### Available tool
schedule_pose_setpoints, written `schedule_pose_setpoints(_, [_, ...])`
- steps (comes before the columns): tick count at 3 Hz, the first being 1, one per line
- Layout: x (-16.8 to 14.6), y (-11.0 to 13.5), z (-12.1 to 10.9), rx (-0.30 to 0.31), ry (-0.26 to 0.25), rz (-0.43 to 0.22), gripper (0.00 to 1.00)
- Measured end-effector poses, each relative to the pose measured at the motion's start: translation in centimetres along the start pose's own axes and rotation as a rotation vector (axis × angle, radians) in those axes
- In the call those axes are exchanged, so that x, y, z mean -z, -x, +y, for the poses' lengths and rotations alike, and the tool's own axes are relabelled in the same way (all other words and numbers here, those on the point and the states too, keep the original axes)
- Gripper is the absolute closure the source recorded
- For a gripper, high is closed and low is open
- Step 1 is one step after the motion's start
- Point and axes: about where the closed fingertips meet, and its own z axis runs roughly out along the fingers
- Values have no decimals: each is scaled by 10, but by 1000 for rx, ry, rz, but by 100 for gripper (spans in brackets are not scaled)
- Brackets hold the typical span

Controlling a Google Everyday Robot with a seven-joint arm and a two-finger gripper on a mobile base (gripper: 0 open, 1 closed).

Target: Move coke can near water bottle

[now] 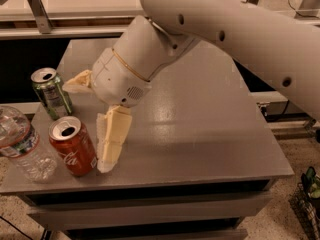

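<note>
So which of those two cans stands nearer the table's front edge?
The red coke can, next to the water bottle, open gripper beside it; the green can stands farther back.

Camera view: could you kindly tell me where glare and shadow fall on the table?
In the camera view, pale glare streaks the middle of the table; the gripper hangs open beside the coke can; a soft shadow lies under the arm, and the water bottle glints at the left edge.

Glossy metal coke can [73, 149], clear plastic water bottle [25, 146] — matt gripper [86, 124] beside can
</note>
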Motion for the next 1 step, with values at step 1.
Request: schedule_pose_setpoints(1, [6, -3, 2, -4, -14, -2, 0])
